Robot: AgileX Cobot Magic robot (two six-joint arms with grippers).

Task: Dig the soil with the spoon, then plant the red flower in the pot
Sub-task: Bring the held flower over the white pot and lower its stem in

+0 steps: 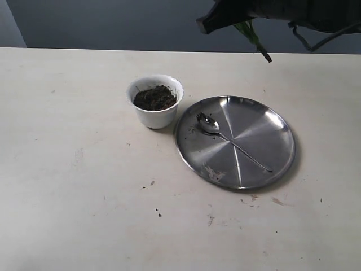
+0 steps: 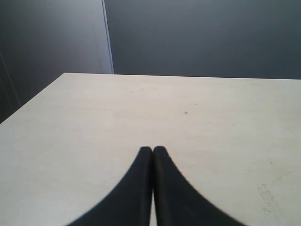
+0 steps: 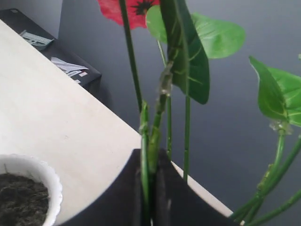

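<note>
One red flower (image 3: 134, 10) hangs high above the worktop (image 1: 84, 197), its thin green stems pinched between the right gripper (image 3: 149, 188) jaws. It looks light and bendy, so holding low on the stems seems best. One pot (image 1: 155, 101) holds soil (image 1: 154, 97). One spoon (image 1: 231, 141) lies on one steel plate (image 1: 265, 135). The left gripper (image 2: 153, 153) jaws are together, holding nothing.

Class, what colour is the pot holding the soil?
White, with a scalloped rim. The pot shows best in the exterior view, beside the steel plate.
</note>
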